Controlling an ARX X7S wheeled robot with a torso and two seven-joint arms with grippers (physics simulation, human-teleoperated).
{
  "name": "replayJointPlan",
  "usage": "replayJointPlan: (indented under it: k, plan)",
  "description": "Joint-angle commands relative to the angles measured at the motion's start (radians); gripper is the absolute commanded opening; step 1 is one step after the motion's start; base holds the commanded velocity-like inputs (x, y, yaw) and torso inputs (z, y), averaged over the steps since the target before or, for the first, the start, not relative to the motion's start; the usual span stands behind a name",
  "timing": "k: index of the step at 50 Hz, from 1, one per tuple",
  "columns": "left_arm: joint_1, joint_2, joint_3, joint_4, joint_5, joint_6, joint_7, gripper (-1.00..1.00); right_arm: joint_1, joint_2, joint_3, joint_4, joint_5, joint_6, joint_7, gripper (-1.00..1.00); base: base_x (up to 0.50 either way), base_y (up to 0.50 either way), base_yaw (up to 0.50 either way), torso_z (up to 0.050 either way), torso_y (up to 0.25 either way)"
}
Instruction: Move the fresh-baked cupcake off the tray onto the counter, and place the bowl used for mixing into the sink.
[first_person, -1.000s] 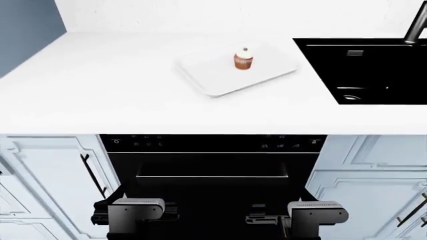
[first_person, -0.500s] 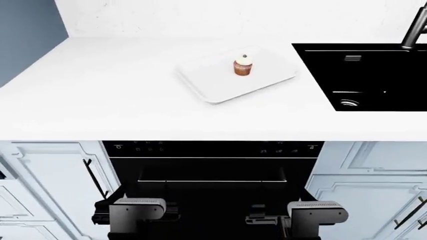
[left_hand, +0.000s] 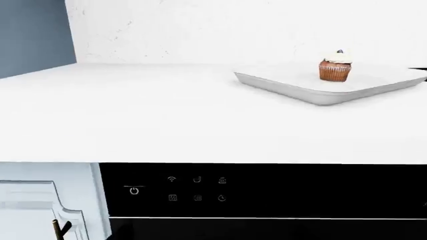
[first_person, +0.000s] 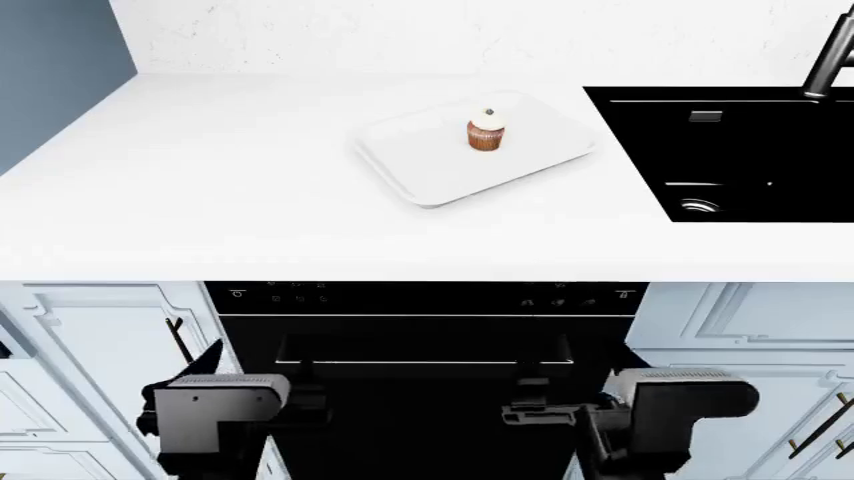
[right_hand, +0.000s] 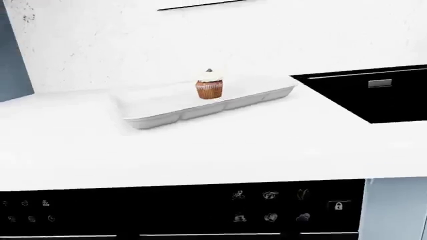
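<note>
The cupcake, with a brown ridged base, white frosting and a dark berry, stands upright on the white tray in the middle of the counter. It also shows in the left wrist view as the cupcake on the tray, and in the right wrist view as the cupcake on the tray. The black sink lies to the tray's right. The bowl is out of view. My left gripper and right gripper hang low in front of the oven, well below the counter's edge, and their fingers are lost against the dark door.
A grey faucet rises at the sink's far right. A black oven with a control strip sits under the counter, with pale cabinet doors on either side. A white wall backs the counter and a blue-grey wall stands at far left.
The head view tilted a little, so the counter shifted down in the picture. Both arms spread apart: the left moved left and the right moved right. The cupcake stayed still.
</note>
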Motion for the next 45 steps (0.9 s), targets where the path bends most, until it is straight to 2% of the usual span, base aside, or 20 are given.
replayJointPlan:
  k: [1, 3, 4, 6, 7, 8, 9, 11, 12, 14, 17, 21, 29, 38, 45]
  plan:
    - [0.0, -0.224, -0.237, 0.578, -0.356, -0.484, -0.129, 1.0, 0.275, 0.374, 0.043, -0.565, 0.723, 0.468, 0.449, 1.0, 0.0, 0.0, 0.0, 0.0, 0.0]
    - [-0.066, -0.275, -0.3, 0.662, -0.49, -0.598, -0.204, 1.0, 0.53, 0.58, -0.209, -0.565, 0.883, 0.335, 0.652, 1.0, 0.0, 0.0, 0.0, 0.0, 0.0]
    - [-0.113, -0.407, -0.26, 0.672, -0.62, -0.538, -0.337, 1.0, 0.662, 0.662, -0.341, -0.566, 0.928, 0.257, 0.727, 1.0, 0.0, 0.0, 0.0, 0.0, 0.0]
    - [-0.24, -0.706, -0.082, 0.673, -0.828, -0.316, -0.588, 1.0, 0.921, 0.767, -0.541, -0.566, 1.066, 0.196, 0.826, 1.0, 0.0, 0.0, 0.0, 0.0, 0.0]
    - [-0.284, -0.782, 0.003, 0.673, -0.849, -0.24, -0.638, 1.0, 0.993, 0.784, -0.594, -0.566, 1.095, 0.184, 0.849, 1.0, 0.0, 0.0, 0.0, 0.0, 0.0]
    - [-0.339, -0.84, 0.065, 0.673, -0.882, -0.194, -0.68, 1.0, 1.039, 0.797, -0.587, -0.566, 1.151, 0.189, 0.869, 1.0, 0.0, 0.0, 0.0, 0.0, 0.0]
    - [-0.426, -0.893, 0.132, 0.673, -0.913, -0.188, -0.715, 1.0, 1.057, 0.793, -0.501, -0.566, 1.241, 0.253, 0.9, 1.0, 0.0, 0.0, 0.0, 0.0, 0.0]
    - [-0.601, -0.953, 0.245, 0.673, -0.989, -0.203, -0.759, 1.0, 0.971, 0.729, -0.212, -0.566, 1.415, 0.448, 0.982, 1.0, 0.0, 0.0, 0.0, 0.0, 0.0]
    - [-0.687, -0.974, 0.271, 0.673, -1.058, -0.204, -0.777, 1.0, 0.912, 0.702, -0.112, -0.565, 1.459, 0.517, 1.005, 1.0, 0.0, 0.0, 0.0, 0.0, 0.0]
    - [-0.853, -0.98, 0.303, 0.673, -1.184, -0.271, -0.809, 1.0, 0.874, 0.702, -0.034, -0.564, 1.49, 0.558, 1.012, 1.0, 0.0, 0.0, 0.0, 0.0, 0.0]
    - [-1.029, -0.948, 0.302, 0.653, -1.313, -0.379, -0.854, 1.0, 0.911, 0.72, -0.025, -0.55, 1.533, 0.557, 1.018, 1.0, 0.0, 0.0, 0.0, 0.0, 0.0]
    - [-1.163, -0.89, 0.32, 0.63, -1.398, -0.457, -0.899, 1.0, 0.899, 0.726, -0.015, -0.544, 1.517, 0.574, 1.002, 1.0, 0.0, 0.0, 0.0, 0.0, 0.0]
    - [-1.107, -0.928, 0.298, 0.637, -1.355, -0.421, -0.881, 1.0, 0.888, 0.74, 0.003, -0.523, 1.528, 0.561, 1.013, 1.0, 0.0, 0.0, 0.0, 0.0, 0.0]
    - [-1.12, -0.899, 0.313, 0.63, -1.362, -0.443, -0.899, 1.0, 0.865, 0.746, 0.022, -0.519, 1.501, 0.569, 0.994, 1.0, 0.1, 0.0, 0.0, 0.0, 0.0]
    - [-1.118, -0.906, 0.307, 0.624, -1.36, -0.441, -0.891, 1.0, 0.877, 0.739, 0.013, -0.513, 1.496, 0.579, 0.999, 1.0, 0.27, 0.0, 0.0, 0.0, 0.0]
